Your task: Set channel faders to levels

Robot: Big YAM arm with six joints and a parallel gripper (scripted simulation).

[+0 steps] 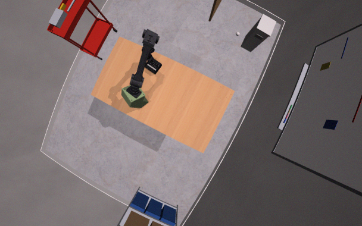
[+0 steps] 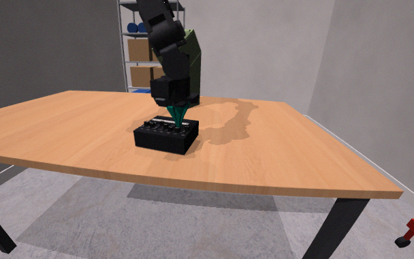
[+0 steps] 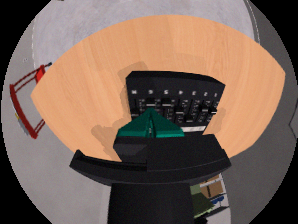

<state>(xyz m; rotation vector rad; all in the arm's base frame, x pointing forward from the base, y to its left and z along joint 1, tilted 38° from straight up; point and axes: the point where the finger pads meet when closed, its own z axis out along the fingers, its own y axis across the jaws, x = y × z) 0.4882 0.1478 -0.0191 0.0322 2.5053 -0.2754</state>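
We saw the black box-shaped lighting desk (image 2: 165,137) standing flat on the pale wooden table (image 2: 272,160), near the arm's green base block (image 1: 134,97). The dark arm's green-fingered gripper (image 2: 178,125) pointed down at the desk's top, its jaws closed together on nothing, tips touching or just above a fader row. Fader levels were too small to read.

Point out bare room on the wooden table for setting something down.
Free: the long stretch of the wooden table right of the green arm base in the top view, toward the far end. Crowded: the corner where the shut gripper sits over the black lighting desk.
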